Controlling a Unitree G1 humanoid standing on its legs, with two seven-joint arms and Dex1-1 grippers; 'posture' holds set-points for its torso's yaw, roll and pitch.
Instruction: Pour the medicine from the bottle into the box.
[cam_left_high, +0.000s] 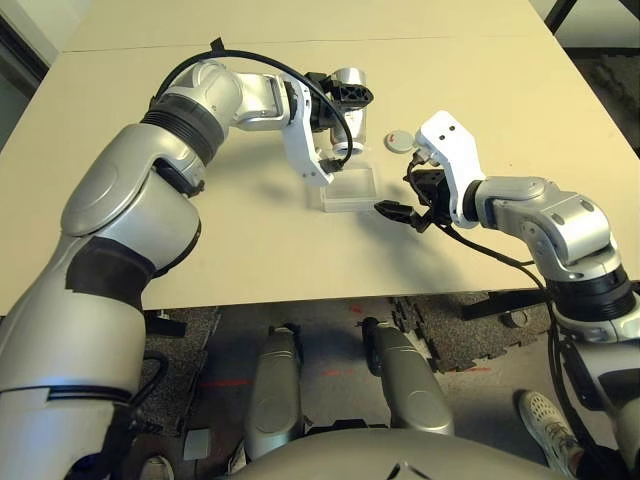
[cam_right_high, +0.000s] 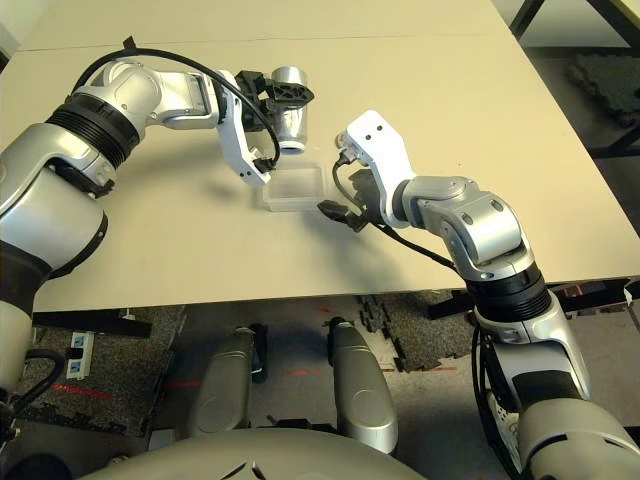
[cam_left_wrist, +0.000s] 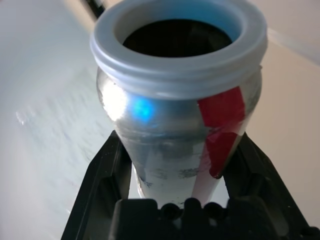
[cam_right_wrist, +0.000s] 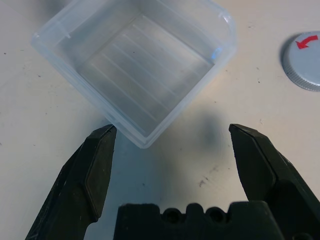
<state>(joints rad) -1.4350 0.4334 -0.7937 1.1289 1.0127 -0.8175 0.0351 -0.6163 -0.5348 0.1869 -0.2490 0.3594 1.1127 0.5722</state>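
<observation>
My left gripper (cam_left_wrist: 172, 185) has its fingers closed on the uncapped pill bottle (cam_left_wrist: 175, 130), which sits between them with its open mouth beyond the fingertips. In the head view the bottle is tipped, mouth towards the clear plastic tray (cam_right_wrist: 145, 65). I make out no pill in the tray, nor any left to pour from the bottle; taking it away to the left and setting it upright is what remains. The tray sits on the worktop (cam_left_high: 450, 90), between my two grippers, just ahead of the right one. That right gripper (cam_right_wrist: 172, 129) stands wide and empty. Beyond it lies the round grey cap (cam_right_wrist: 306, 62), already off.
</observation>
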